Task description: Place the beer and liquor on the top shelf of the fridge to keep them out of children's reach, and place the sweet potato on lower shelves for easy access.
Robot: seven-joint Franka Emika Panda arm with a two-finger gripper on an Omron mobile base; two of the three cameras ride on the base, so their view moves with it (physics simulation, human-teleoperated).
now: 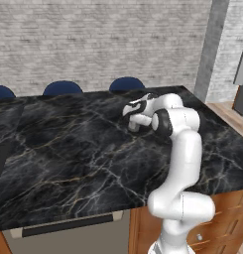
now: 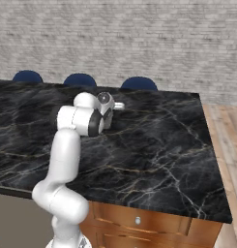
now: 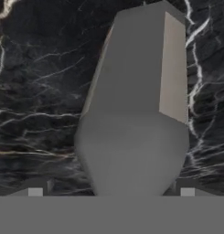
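The liquor, a greyish bottle with a broad body and sloped shoulders, looms large in the hand view over the black marble counter. My gripper is open, one fingertip on each side of the bottle's narrower end and apart from it. In the left base view the gripper hangs low over the far middle of the counter, with the arm bent forward above it. The beer, the sweet potato and the fridge with its top shelf are out of view.
The counter is a large island with a right edge and a near edge above wooden drawers. Three blue chair backs line its far side, before a pale brick wall. Wooden floor lies to the right.
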